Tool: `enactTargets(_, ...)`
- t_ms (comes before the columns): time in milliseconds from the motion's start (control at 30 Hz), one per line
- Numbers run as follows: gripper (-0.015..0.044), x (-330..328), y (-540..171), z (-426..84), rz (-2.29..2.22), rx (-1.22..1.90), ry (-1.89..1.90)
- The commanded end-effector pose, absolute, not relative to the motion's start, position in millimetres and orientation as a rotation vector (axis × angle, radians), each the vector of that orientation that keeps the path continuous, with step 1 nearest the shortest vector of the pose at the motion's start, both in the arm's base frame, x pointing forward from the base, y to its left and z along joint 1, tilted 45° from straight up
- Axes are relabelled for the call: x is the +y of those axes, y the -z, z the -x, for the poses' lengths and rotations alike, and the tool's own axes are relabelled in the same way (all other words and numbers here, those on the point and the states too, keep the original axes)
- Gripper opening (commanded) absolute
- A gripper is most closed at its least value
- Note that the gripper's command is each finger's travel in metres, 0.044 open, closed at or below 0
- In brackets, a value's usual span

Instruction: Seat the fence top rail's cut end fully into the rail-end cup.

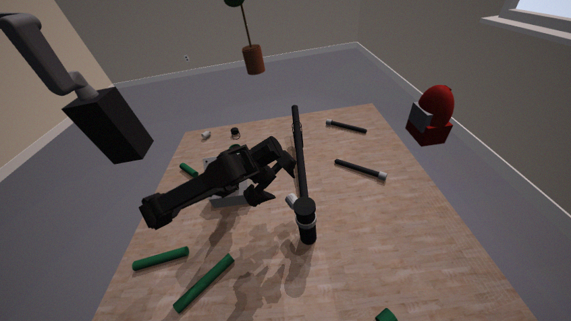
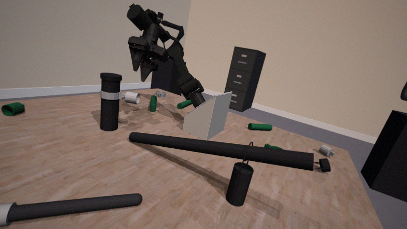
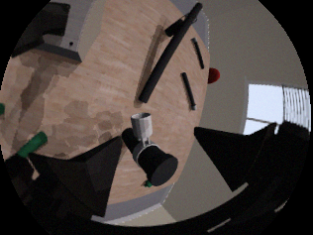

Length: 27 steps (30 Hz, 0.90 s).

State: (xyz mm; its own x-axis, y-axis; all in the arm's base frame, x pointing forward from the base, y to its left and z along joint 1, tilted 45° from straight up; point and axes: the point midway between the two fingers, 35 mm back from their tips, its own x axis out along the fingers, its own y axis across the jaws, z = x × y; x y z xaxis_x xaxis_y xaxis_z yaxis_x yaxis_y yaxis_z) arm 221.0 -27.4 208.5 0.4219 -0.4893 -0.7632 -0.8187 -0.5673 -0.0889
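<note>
The black top rail (image 1: 300, 159) (image 2: 199, 145) (image 3: 170, 54) passes through the wire loop (image 2: 250, 143) above the short post (image 2: 239, 184). It slopes down to its cut end near the table. That end is apart from the white rail-end cup (image 1: 291, 200) (image 2: 131, 97) (image 3: 142, 125) and lower than it. The cup hangs on the silver band (image 1: 306, 221) (image 2: 110, 95), which sits high on the big black post (image 1: 307, 235) (image 2: 109, 113), a little below its cap. My gripper (image 1: 284, 186) (image 2: 139, 75) (image 3: 159, 136) is open and empty, high above the table, touching neither rail nor cup.
A grey sloped block (image 2: 219, 116) (image 3: 89, 34) stands by the arm's base. Green tubes (image 1: 159, 258) (image 1: 204, 282) lie at the near left in the top view. Two black rods with white ends (image 1: 345, 126) (image 1: 357, 168) lie right of the rail there.
</note>
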Motion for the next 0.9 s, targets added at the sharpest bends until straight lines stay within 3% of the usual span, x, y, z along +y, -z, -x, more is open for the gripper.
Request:
enactTargets(0,0.044,-34,-202,-220,2.232,1.102,-0.989)
enactTargets(867,0.044,-73,-156,-231,2.234,1.102,-0.984)
